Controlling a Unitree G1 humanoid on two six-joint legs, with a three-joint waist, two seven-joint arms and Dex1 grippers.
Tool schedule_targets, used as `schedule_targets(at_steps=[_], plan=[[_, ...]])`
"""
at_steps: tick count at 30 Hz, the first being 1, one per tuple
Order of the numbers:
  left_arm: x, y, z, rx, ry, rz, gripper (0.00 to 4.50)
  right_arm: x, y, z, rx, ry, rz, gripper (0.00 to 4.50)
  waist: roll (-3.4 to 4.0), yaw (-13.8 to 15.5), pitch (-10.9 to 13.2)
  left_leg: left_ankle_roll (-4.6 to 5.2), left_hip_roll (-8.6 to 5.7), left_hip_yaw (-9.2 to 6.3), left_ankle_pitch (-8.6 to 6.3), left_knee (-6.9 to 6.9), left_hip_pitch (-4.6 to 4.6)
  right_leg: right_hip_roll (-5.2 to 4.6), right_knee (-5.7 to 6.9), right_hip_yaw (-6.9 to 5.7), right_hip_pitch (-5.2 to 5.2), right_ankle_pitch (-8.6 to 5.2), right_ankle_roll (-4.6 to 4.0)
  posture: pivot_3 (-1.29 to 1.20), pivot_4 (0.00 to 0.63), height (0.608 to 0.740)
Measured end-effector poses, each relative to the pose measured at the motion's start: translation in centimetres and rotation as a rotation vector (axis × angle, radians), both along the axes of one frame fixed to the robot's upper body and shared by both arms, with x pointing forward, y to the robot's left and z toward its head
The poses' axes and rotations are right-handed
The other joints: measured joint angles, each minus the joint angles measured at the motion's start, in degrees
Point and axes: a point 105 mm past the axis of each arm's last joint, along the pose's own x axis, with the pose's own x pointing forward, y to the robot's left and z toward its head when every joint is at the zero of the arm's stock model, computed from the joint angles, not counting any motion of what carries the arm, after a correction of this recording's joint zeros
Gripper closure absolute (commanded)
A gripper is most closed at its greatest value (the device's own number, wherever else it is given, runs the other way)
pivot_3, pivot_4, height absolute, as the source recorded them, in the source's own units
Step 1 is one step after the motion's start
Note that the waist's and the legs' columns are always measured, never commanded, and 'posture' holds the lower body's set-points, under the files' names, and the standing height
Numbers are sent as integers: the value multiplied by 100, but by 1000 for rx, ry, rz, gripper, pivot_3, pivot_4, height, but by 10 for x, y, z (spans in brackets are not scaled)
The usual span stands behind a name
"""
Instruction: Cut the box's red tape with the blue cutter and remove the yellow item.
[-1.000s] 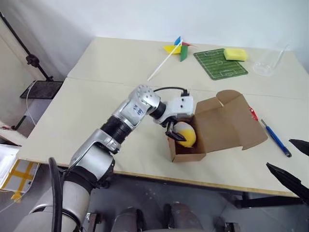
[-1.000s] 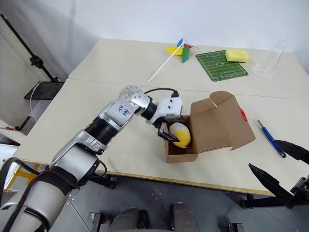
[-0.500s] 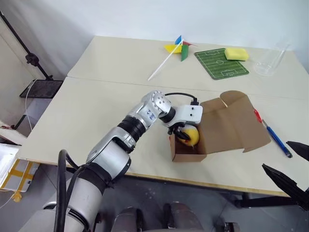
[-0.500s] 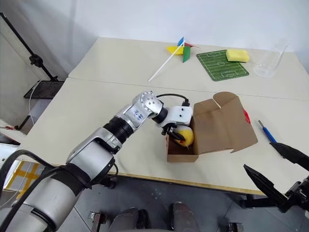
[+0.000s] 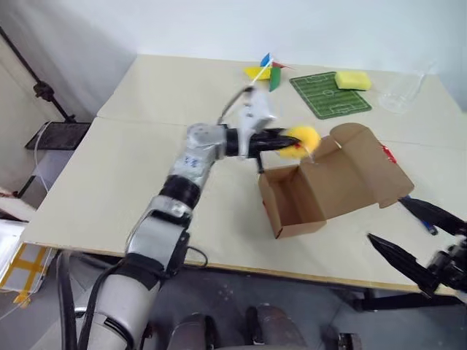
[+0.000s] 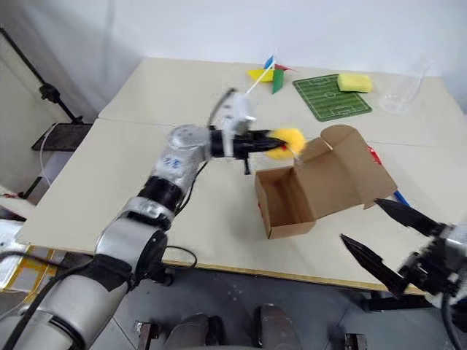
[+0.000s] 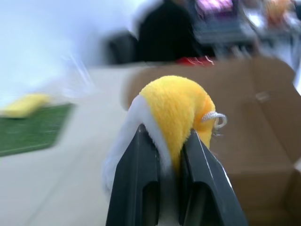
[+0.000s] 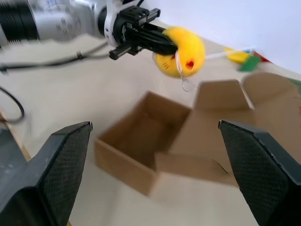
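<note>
My left gripper (image 5: 286,141) is shut on the yellow item (image 5: 301,139), a soft ball, and holds it in the air just beyond the box's far rim. In the left wrist view both fingers (image 7: 137,179) squeeze the yellow item (image 7: 181,106). The brown box (image 5: 290,205) stands open and empty, its lid flap laid back to the right, with the red tape (image 5: 385,153) at the lid's edge. A short piece of the blue cutter (image 6: 398,195) shows to the right of the lid, mostly hidden by my right gripper (image 6: 361,222). That gripper hovers open near the table's front right edge.
At the back of the table lie a pinwheel (image 5: 266,71), a green football-pitch mat (image 5: 330,95), a yellow sponge (image 5: 352,79) and a clear plastic cup (image 5: 403,92). A black stand (image 5: 42,91) rises beside the table's left side.
The left gripper closed on the yellow item inside the box and lifted it out, up and toward the far side. The right gripper edged left toward the box.
</note>
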Motion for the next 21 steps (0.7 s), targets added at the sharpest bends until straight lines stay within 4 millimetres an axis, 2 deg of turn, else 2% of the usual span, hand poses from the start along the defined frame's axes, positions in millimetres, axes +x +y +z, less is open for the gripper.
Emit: schedule_targets(at_steps=[1, 2, 4, 5, 7, 9, 12, 14, 15, 17, 21], plan=[[7, 41, -7, -38, 16, 142, 4431, 6, 7, -1, 16, 0, 52, 0, -1, -42, 0, -8, 1, 0, 5, -1, 4, 0, 14, 0, -4, -4, -7, 0, 150, 740], [10, 72, -16, -58, 40, 255, 4431, 10, 11, -1, 25, 1, 77, 0, 0, -51, 0, -12, 1, 0, 11, -3, 9, 0, 26, 1, -4, -7, -13, 0, 150, 740], [7, 139, -43, -69, 102, 501, 4431, 20, 16, -1, 38, 6, 132, 0, -3, -35, 2, -17, 1, -1, 15, -7, 20, 0, 36, 0, -3, -10, -18, 0, 150, 740], [1, 168, -61, -60, 147, 603, 4431, 25, 18, -1, 47, 5, 147, 0, -7, 8, 4, -15, 0, -5, 17, -7, 17, -3, 38, -3, -3, -11, -19, 0, 150, 740], [-15, 200, -84, -29, 203, 724, 4431, 32, 25, 1, 57, -3, 196, 0, -17, 119, 4, -12, -4, -14, 15, 0, 4, -11, 32, -13, -3, -10, -19, 0, 150, 740], [-27, 212, -94, -24, 231, 776, 4431, 35, 34, 1, 55, -9, 246, 0, -21, 263, 3, 6, -10, -35, 6, 22, -24, -20, 22, -22, -3, -10, -18, 0, 150, 740], [-33, 212, -84, -42, 208, 788, 4431, 37, 42, -5, 49, 9, 293, 0, -24, 440, 1, 29, -17, -55, -8, 33, -28, -30, -12, -24, 33, -7, -12, 0, 150, 740], [-35, 210, -76, -49, 188, 783, 3715, 39, 47, -6, 47, -6, 318, 0, -24, 436, 0, 36, -17, -57, -13, 29, -21, -29, -44, -27, 57, 1, 3, 0, 150, 740], [-35, 206, -74, -64, 191, 765, 3523, 40, 50, -6, 48, -14, 335, 0, -24, 416, -2, 39, -17, -56, -15, 29, -18, -29, -48, -27, 61, 3, 7, 0, 150, 740], [-35, 196, -73, -86, 208, 714, 2859, 43, 54, -9, 47, -20, 357, 0, -24, 393, -2, 40, -18, -54, -16, 29, -18, -29, -51, -27, 62, 5, 10, 0, 150, 740], [-31, 180, -65, -86, 190, 647, 1607, 46, 50, -14, 32, -19, 347, 0, -25, 378, -1, 38, -15, -56, -14, 29, -19, -24, -48, -32, 61, 5, 10, 0, 150, 740]])
